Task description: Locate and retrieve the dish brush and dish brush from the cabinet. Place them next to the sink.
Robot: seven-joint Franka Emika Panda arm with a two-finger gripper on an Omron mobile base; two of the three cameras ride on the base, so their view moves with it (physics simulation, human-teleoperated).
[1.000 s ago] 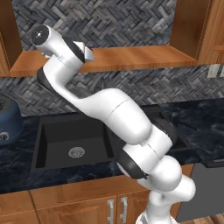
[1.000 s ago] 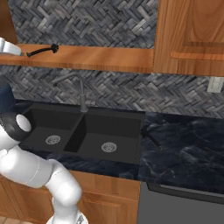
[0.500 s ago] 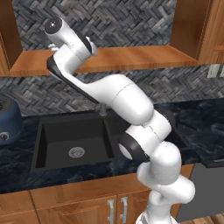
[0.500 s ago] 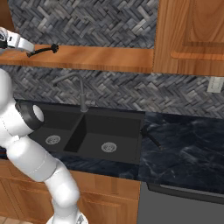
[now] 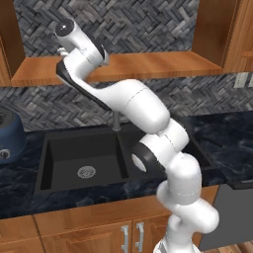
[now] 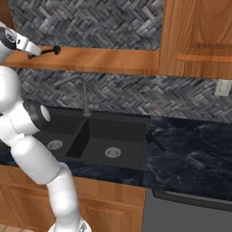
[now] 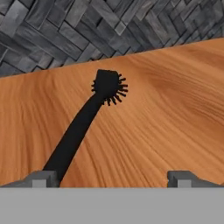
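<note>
The long-handled dish brush (image 7: 87, 127) is seen lying flat on the cabinet's shelf board (image 7: 166, 118), its bristly head (image 7: 108, 86) turned toward the herringbone tile backsplash (image 7: 65, 30) and its thin handle running back from the head toward the gripper (image 7: 111, 177). In the right base view the same brush (image 6: 50, 50) is seen at the left end of the shelf (image 6: 104, 59), its head pointing away from the hand.

It is judged to be light and stiff, a thin plastic shape that would slide or roll on the smooth wood if nudged from one side. The handle is slim and slightly curved, so little surface is offered to the pads. The best hold is judged to be across the handle, near its middle or toward the near end, well clear of the bristles, which would give under pressure and let the brush twist.

The fingers are spread wide apart and nothing is held between them. The handle's near end lies just beside the left fingertip (image 7: 41, 178) and not midway, so the hand would need to be shifted sideways relative to the brush before closing.

Below the shelf, the black double-basin sink (image 6: 97, 136) and its faucet (image 6: 81, 93) are set into the dark marble counter (image 6: 190, 149), where the brush is to be put down.
</note>
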